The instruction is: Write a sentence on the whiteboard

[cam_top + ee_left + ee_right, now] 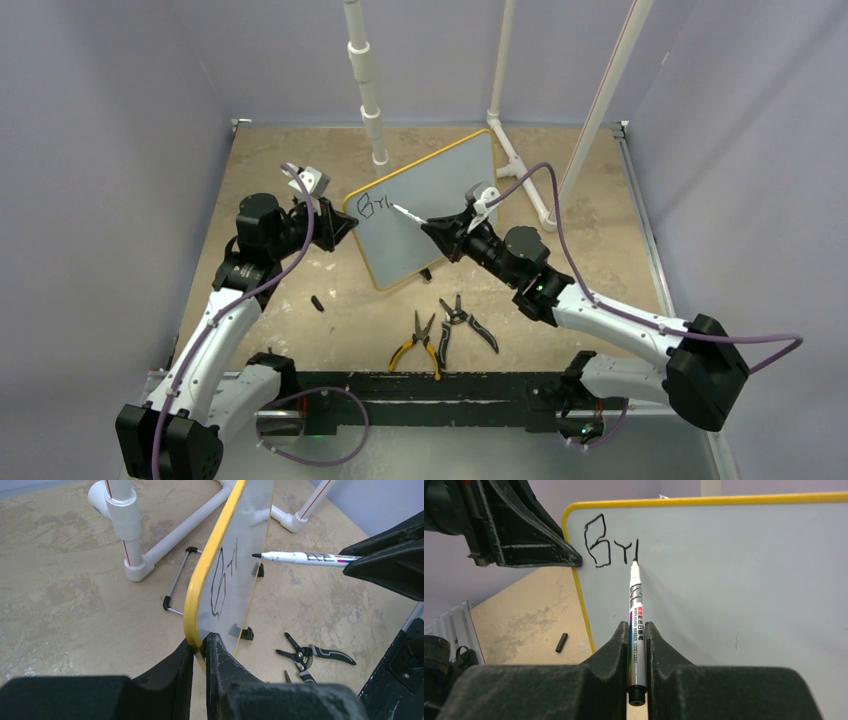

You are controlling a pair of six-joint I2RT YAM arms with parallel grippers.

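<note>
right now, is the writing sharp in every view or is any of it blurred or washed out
Right wrist: writing crisp, marker label readable. Left wrist: board seen nearly edge-on, strokes squashed, surface greyish with sheen. Top: even light, no glare, writing tiny but clear.

This is looking like a robotics lab's test cell. Plain lavender-grey partition walls [120,150] are enclosing a mottled tan tabletop [300,340]. A white-and-black left robot arm [225,320] and its right twin [610,320] are sitting on a black metal rail [430,385] and trailing purple cables [770,339]. A white plastic pipe frame [368,90] is standing behind, and yellow-handled pliers [415,350] and black-handled pliers [468,322] are lying loose.
</note>
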